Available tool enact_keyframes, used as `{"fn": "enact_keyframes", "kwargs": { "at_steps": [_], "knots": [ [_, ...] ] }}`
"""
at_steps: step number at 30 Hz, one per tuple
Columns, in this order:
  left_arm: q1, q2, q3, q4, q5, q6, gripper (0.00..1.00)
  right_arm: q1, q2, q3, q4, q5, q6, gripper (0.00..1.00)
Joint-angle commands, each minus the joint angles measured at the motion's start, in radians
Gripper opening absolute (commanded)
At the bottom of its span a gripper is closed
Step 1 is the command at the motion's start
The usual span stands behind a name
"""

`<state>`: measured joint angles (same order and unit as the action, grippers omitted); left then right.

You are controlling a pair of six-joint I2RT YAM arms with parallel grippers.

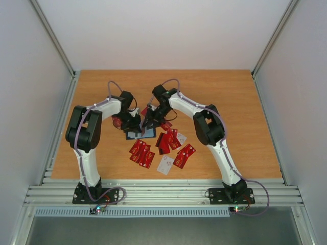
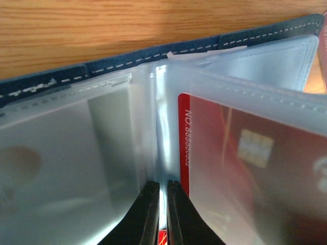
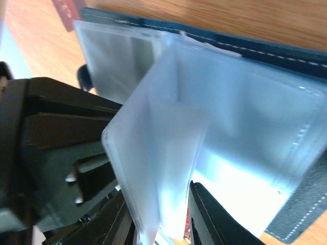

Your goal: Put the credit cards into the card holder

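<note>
Black fingers of the left gripper (image 2: 162,186) fill the bottom of its wrist view. They are pinched almost together on a thin clear sleeve leaf of the card holder (image 2: 102,69), seen edge-on. Just right of them, a red card (image 2: 230,153) with a gold chip sits inside a clear pocket. From the right wrist I see the right gripper (image 3: 159,201) with its jaws part way apart astride a raised leaf of sleeves; whether they press it I cannot tell. From above, the navy card holder lies open on the wooden surface (image 1: 230,102) between both grippers. The loose credit cards (image 1: 168,143), mostly red, two white, lie scattered just nearer the arm bases.
</note>
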<state>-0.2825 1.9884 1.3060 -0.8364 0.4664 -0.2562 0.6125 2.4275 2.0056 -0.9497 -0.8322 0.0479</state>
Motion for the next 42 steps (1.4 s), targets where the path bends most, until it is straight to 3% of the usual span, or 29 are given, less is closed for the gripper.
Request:
{"fn": "enact_keyframes", "kwargs": {
  "at_steps": [1, 14, 27, 42],
  "knots": [
    [-0.006, -0.026, -0.023, 0.032, 0.015, -0.016, 0.09, 0.016, 0.014, 0.063, -0.025, -0.018, 0.002, 0.28],
    [0.022, -0.052, -0.061, 0.072, 0.067, -0.041, 0.09, 0.038, 0.049, 0.122, -0.049, -0.028, 0.009, 0.29],
    [0.113, -0.213, -0.168, 0.116, 0.14, -0.097, 0.09, 0.057, 0.11, 0.242, -0.115, -0.022, 0.006, 0.3],
    [0.242, -0.407, -0.302, 0.072, 0.061, -0.064, 0.09, 0.1, 0.198, 0.366, -0.133, -0.034, 0.053, 0.3]
  ]
}}
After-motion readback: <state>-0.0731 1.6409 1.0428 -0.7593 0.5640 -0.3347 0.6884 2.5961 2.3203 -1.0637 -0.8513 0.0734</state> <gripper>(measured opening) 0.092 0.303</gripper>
